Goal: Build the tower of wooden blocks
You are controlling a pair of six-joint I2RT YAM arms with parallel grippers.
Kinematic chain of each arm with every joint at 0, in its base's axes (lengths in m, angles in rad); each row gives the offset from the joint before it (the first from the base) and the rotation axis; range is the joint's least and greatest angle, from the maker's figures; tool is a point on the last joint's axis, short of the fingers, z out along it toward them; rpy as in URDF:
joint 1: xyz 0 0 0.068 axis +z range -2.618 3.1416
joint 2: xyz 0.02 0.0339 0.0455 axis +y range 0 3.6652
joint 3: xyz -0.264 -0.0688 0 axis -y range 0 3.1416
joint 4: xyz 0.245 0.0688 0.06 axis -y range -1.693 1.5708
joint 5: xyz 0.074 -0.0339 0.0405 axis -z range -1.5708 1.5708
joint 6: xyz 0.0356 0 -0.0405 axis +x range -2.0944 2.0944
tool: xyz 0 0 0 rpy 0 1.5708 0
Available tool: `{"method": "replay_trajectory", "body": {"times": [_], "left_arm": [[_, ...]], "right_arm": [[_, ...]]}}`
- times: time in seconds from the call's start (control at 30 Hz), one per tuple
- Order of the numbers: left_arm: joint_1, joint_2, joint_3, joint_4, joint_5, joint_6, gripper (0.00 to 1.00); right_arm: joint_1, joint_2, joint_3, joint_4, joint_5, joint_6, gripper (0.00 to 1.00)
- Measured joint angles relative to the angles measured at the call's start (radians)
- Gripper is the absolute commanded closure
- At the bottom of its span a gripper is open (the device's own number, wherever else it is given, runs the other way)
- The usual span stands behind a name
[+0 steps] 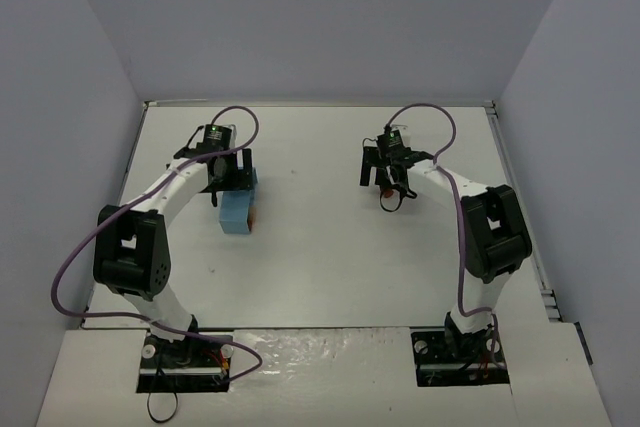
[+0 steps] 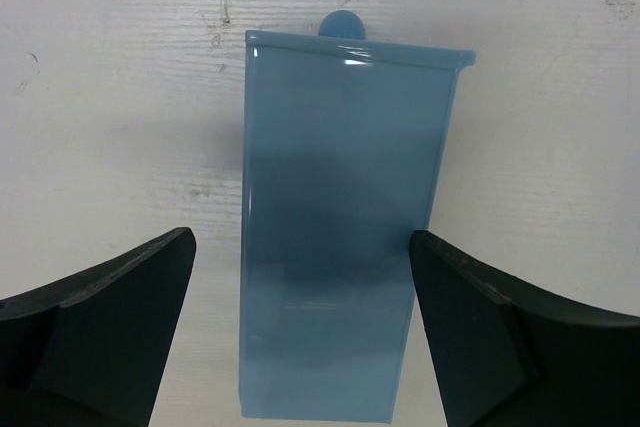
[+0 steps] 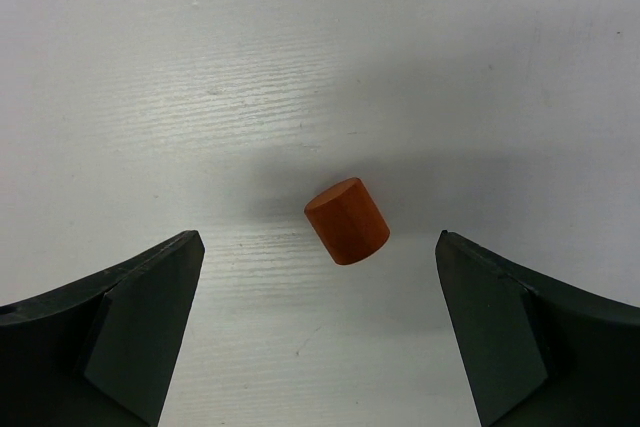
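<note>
A reddish-brown wooden cylinder block [image 3: 347, 220] lies tilted on the white table, centred just ahead of my right gripper [image 3: 318, 237]. That gripper is wide open and touches nothing. From above, the right gripper [image 1: 385, 179] hangs just right of the table's centre. My left gripper [image 2: 300, 237] is open and straddles a light-blue rectangular box [image 2: 340, 227]. There is a clear gap on its left side, and its right finger [image 2: 470, 327] overlaps the box edge. In the top view, the left gripper [image 1: 228, 177] is over the box [image 1: 238, 212]. A small reddish piece [image 1: 254, 215] shows at the box's right side.
A round blue knob [image 2: 343, 24] peeks out behind the box's far end. White walls enclose the table [image 1: 320, 267] on the left, back and right. Purple cables loop over both arms.
</note>
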Motion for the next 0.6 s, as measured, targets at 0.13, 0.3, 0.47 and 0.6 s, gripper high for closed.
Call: {"method": "replay_trajectory", "body": {"times": [0.13, 0.3, 0.47, 0.6], "left_arm": [[0.0, -0.001, 0.0, -0.001, 0.013, -0.002, 0.07], [0.0, -0.001, 0.0, -0.002, 0.032, -0.002, 0.04], [0.0, -0.001, 0.0, -0.006, 0.049, -0.009, 0.03], [0.0, -0.014, -0.012, -0.006, 0.046, -0.012, 0.03]], "right_arm": [[-0.002, -0.008, -0.002, 0.0, 0.0, -0.002, 0.0], [-0.006, -0.01, -0.017, -0.002, 0.0, -0.005, 0.0], [-0.006, -0.011, -0.025, -0.003, 0.0, -0.006, 0.0], [-0.006, -0.015, -0.032, -0.003, 0.0, -0.006, 0.0]]}}
